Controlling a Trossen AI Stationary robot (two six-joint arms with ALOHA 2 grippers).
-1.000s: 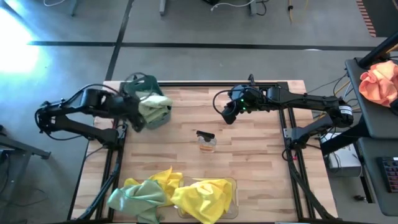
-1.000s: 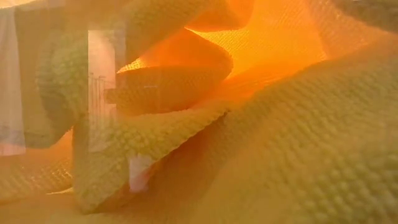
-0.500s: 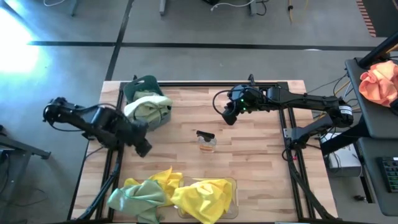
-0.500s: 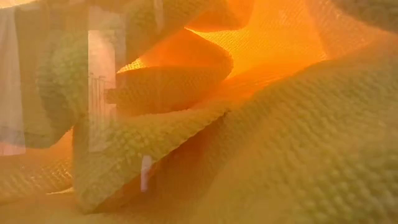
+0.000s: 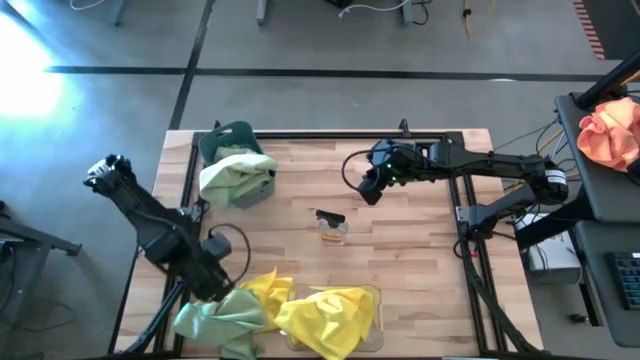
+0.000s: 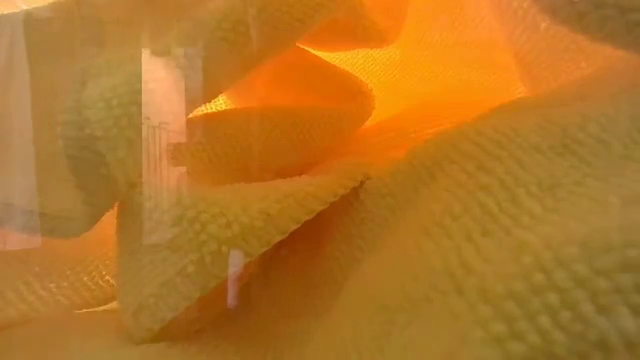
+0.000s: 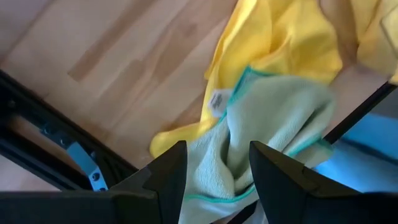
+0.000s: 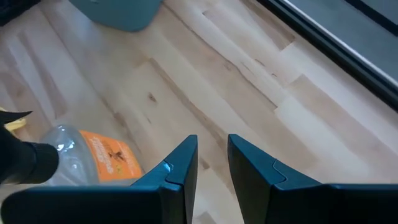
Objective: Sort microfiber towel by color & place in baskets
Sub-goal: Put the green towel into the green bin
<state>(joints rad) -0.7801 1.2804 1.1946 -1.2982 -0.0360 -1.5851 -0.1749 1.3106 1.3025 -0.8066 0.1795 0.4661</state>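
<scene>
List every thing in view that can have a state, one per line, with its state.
Left gripper: open, over the green towel at the table's near left corner.
Right gripper: mostly closed, empty, above bare wood.
Teal basket: holds a green towel spilling over its rim.
Clear basket: mostly covered by a yellow towel.
Small bottle: standing upright.

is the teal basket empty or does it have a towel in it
Not empty. In the high view a pale green towel lies bunched in the teal basket at the table's far left, spilling over its near rim.
</scene>
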